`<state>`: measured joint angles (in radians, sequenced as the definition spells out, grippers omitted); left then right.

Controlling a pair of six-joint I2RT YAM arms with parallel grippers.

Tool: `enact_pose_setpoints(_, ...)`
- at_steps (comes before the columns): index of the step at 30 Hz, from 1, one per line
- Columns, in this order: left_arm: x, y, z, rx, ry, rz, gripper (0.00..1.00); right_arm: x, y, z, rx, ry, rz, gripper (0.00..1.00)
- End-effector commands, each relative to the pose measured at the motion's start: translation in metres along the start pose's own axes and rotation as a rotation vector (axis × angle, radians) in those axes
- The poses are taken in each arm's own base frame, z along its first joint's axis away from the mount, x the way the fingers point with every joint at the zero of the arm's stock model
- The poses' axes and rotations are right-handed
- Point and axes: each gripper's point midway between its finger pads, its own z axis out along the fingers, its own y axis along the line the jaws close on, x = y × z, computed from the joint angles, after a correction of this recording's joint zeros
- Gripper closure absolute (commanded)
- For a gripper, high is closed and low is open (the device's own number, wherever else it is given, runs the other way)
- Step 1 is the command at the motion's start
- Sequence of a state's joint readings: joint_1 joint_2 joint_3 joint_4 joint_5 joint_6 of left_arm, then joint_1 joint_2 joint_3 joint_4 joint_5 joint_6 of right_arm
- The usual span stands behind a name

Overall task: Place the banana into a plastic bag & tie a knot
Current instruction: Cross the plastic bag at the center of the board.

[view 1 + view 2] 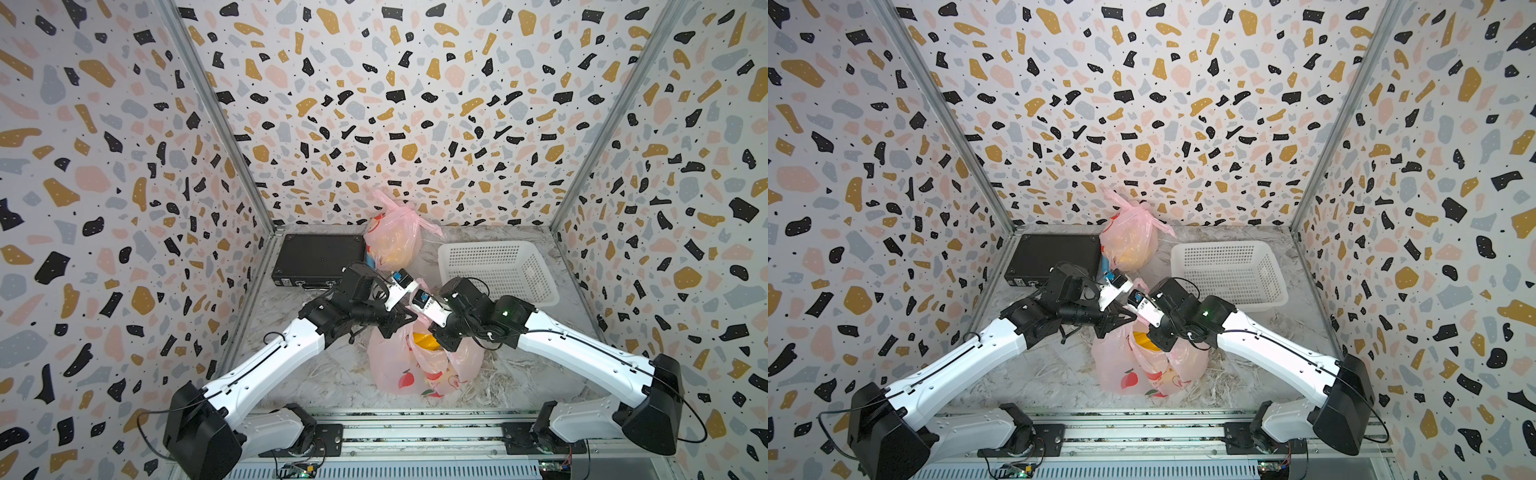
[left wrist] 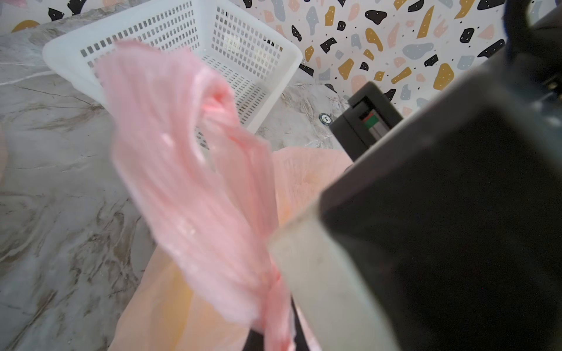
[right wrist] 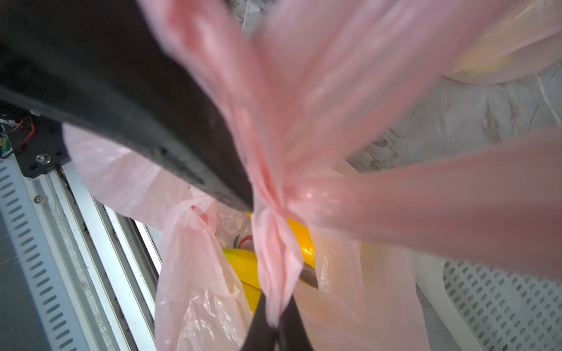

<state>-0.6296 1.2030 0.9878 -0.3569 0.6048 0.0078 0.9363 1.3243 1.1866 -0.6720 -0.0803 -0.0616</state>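
**A:** What lies nearest, under the grippers?

**B:** The bag (image 1: 399, 368), pink and see-through, sits on the counter (image 1: 316, 374) right below both grippers, mouth up. The banana (image 3: 240, 261) shows yellow inside it, just under the right gripper (image 3: 275, 334).

**A:** And how do the grippers stand?

**B:** The right gripper pinches a bunched strip of the bag's handle. The left gripper (image 2: 273, 340) is pressed together on another handle of the same bag. In both top views the two meet almost tip to tip above the bag's mouth.

**A:** Farther back?

**B:** Beyond the right gripper stands a white basket (image 1: 494, 266). Beyond the left gripper lies a black case (image 1: 320, 257). Between those two, past both grippers, stands a second bag (image 1: 392, 241), knotted at the top.
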Motion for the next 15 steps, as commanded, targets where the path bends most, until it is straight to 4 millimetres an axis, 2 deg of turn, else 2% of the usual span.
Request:
enact_pose_setpoints(1, -0.005, 0.003, 0.001, -0.019, -0.03, 0.013, 1.0, -0.02, -0.004, -0.028, 0.038, -0.112, 0.026, 0.65)
enact_pose_setpoints(4, -0.006, 0.005, 0.0, -0.037, -0.051, 0.015, 1.0, -0.031, -0.01, -0.05, 0.018, -0.216, 0.119, 0.34)
enact_pose_setpoints(8, -0.007, 0.01, 0.001, -0.079, -0.069, 0.024, 1.0, -0.047, -0.022, -0.079, -0.057, -0.391, 0.273, 0.01)
enact_pose_setpoints(11, -0.007, 0.013, 0.002, -0.111, -0.077, 0.041, 1.0, -0.061, -0.026, -0.092, -0.126, -0.485, 0.367, 0.0)
enact_pose_setpoints(15, -0.005, 0.016, 0.006, -0.153, -0.08, 0.067, 1.0, -0.079, -0.031, -0.095, -0.196, -0.521, 0.475, 0.01)
